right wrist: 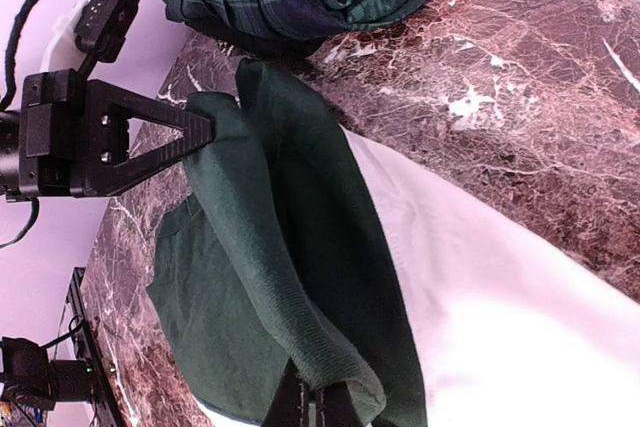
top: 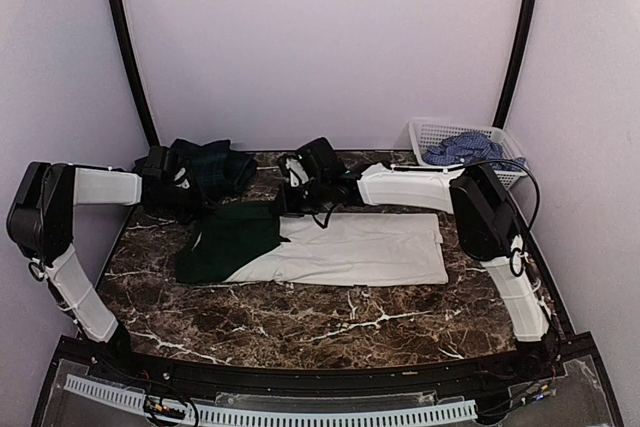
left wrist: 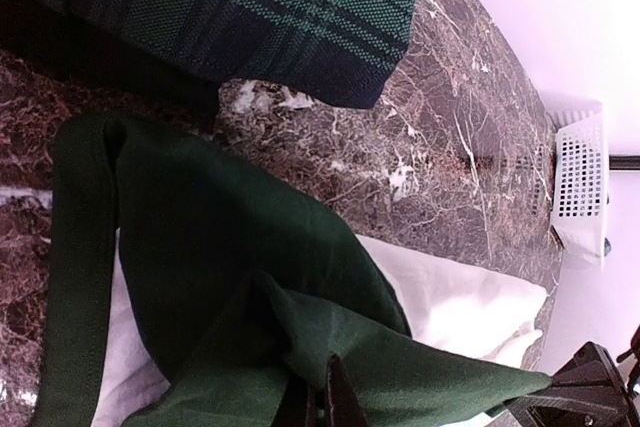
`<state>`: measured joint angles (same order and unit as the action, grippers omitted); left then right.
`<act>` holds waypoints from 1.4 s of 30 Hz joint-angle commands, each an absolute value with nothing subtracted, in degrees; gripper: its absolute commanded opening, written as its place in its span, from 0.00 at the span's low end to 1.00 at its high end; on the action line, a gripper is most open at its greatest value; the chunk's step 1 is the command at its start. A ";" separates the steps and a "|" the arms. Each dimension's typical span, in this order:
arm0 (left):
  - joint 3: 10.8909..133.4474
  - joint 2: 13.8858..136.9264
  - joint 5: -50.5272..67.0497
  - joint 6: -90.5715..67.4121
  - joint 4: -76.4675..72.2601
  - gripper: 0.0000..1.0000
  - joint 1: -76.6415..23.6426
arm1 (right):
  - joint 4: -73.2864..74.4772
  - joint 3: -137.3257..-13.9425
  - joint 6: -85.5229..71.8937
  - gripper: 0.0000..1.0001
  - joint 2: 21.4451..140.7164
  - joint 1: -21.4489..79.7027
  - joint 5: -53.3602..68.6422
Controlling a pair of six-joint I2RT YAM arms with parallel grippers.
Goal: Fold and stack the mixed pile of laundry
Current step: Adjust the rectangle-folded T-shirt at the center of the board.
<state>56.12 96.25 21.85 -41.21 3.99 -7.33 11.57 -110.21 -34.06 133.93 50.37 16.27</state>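
a: what did the bench [top: 300,322] look like?
b: dark brown stone, marble-veined in white. across it lay the cream garment [top: 370,249], a smooth, flat, long rectangle. in the top view its long axis ran left to right, with the dark green part at the left end and the pale end pointing toward the right arm's side.
a: and the grippers?
b: both were pinched shut on the far edge of that green part — the left gripper [left wrist: 328,395] on one fold, the right gripper [right wrist: 312,402] on another just beside it. the cloth stood up off the stone in a soft ridge between them.
a: could you see that from overhead?
b: barely; there the fingers were dark shapes over dark cloth. the wrist views gave the fine knit of the green, its stitched hem, and black jaws closed with cloth in them. the right wrist view also caught the left gripper's triangular finger side-on.
a: the rest of the pile?
b: the plaid garment [top: 212,167] — coarse weave, dark green and navy — sat bunched at the far left of the bench, close behind the lifted green. the blue-and-white check shirt [top: 462,149] lay crumpled in the white lattice basket [top: 425,132] by the far right corner. only the top view showed the shirt.
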 commanded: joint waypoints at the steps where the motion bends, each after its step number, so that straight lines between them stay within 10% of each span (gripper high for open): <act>1: 58.63 97.00 21.73 -40.48 3.89 0.00 -7.03 | 11.23 -112.07 -33.10 0.00 135.63 49.53 19.50; 14: 56.36 98.38 17.01 -36.07 10.69 0.05 -7.10 | 7.44 -104.55 -37.68 0.00 136.16 51.49 23.17; 24: 57.80 91.00 8.25 -34.89 17.73 0.52 -7.09 | 15.69 -100.32 -32.35 0.55 127.86 51.23 15.53; 29: 58.33 84.23 4.83 -33.61 20.78 0.56 -7.03 | 17.45 -92.34 -28.49 0.74 118.62 49.77 12.10; 42: 49.35 74.76 10.26 -31.50 25.31 0.57 -17.51 | 20.03 -67.32 -22.93 0.79 100.06 48.52 11.46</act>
